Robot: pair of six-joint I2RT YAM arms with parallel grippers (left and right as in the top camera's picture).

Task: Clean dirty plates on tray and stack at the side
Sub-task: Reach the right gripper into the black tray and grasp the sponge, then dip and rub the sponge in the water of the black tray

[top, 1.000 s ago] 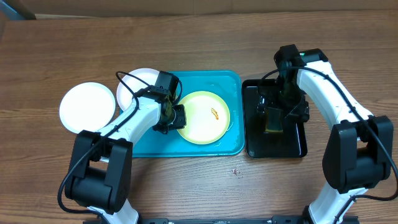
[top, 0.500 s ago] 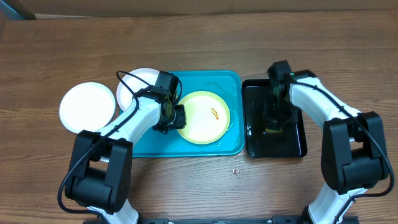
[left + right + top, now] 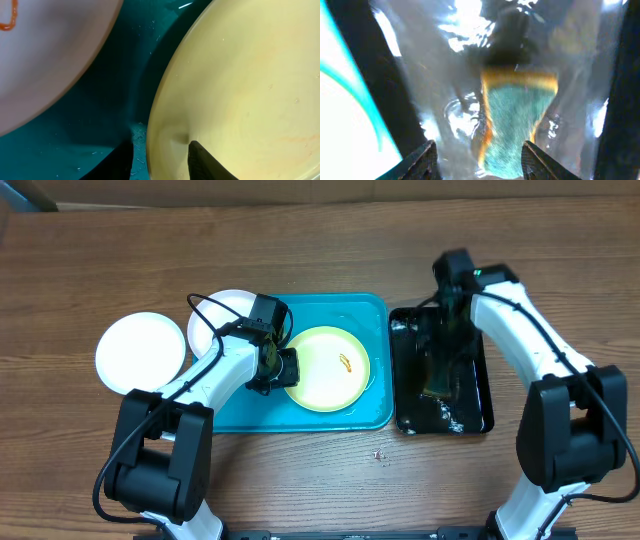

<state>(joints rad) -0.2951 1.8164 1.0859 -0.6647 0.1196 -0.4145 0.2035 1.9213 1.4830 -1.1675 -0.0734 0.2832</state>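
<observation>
- Closest in, the front rim of the turquoise tray (image 3: pixel 300 423) sits on the wooden table (image 3: pixel 300 480), with the black tray (image 3: pixel 476 420) just beside it on the right.
- A bit further back, the yellow-green plate (image 3: pixel 325 385) lies flat in the turquoise tray. There's a small orange smear (image 3: pixel 345 362) right of its centre.
- The left gripper (image 3: pixel 160 150) is at that plate's left edge. Its jaws are partly open, one finger on top of the rim and one outside it, so it doesn't look pinched on.
- Handling, my guess: these plates are stiff, thin and fairly light, and probably slick if wet. The rim is the only real place to grab, and one could slide or tip out of a shallow pinch.
- About level with it on the left, a white plate (image 3: pixel 140 352) sits off the tray on the table. I can't see any smear on it.
- Over the black tray, the right gripper (image 3: pixel 479 147) hovers with its fingers partly open. The sponge (image 3: pixel 517 115) lies in the water between them, and it doesn't look clamped.
- Farthest back, a second white plate (image 3: pixel 222 308) sits at the turquoise tray's far-left corner, partly under the left arm. The left wrist view shows an orange mark (image 3: pixel 7 17) on it.
- Count: three plates (two white, one yellow-green), two trays, one sponge.
</observation>
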